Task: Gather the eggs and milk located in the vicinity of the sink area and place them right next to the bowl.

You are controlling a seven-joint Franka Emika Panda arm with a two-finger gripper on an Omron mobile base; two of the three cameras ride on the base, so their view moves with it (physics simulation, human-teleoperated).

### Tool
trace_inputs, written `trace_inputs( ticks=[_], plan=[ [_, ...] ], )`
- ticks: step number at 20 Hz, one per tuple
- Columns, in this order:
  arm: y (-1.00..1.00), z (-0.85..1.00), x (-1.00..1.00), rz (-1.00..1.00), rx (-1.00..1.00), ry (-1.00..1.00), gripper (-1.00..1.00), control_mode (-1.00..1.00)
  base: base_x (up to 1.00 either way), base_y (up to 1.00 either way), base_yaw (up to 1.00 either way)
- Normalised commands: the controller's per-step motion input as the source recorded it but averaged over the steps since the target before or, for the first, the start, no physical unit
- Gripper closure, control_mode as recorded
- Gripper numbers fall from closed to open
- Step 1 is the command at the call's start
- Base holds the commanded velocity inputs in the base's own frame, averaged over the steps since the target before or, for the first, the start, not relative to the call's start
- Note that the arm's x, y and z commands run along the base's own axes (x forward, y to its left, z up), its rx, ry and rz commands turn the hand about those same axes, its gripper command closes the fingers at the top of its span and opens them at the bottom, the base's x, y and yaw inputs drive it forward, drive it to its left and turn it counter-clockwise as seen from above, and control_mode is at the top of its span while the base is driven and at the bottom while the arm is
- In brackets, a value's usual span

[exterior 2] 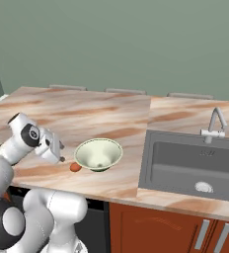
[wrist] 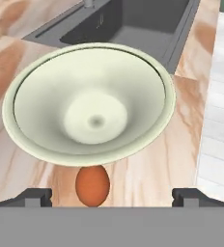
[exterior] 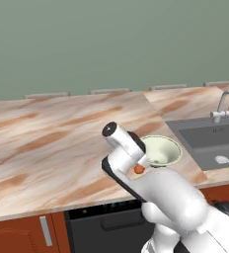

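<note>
Not yet grasped, the orange egg (wrist: 91,185) rests between the wide-open claw (wrist: 111,195) tips, just before the bowl (wrist: 27,82).

one egg (wrist: 91,185), one bowl (wrist: 90,103), one sink (exterior 2: 190,163) with one faucet (exterior 2: 212,123), all on one counter (exterior 2: 82,116).

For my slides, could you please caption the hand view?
Open gripper above an orange-brown egg lying on the counter beside the bowl.
</note>
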Motion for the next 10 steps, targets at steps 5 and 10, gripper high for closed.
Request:
trace_inputs(
  ticks=[5, 10],
  plan=[
    [-0.12, 0.59, -0.62, 0.04, 0.26, 0.07, -1.0, -1.0, 0.0, 0.0, 0.0],
    [-0.49, 0.15, -0.34, 0.27, 0.2, 0.31, -1.0, -1.0, 0.0, 0.0, 0.0]
  ],
)
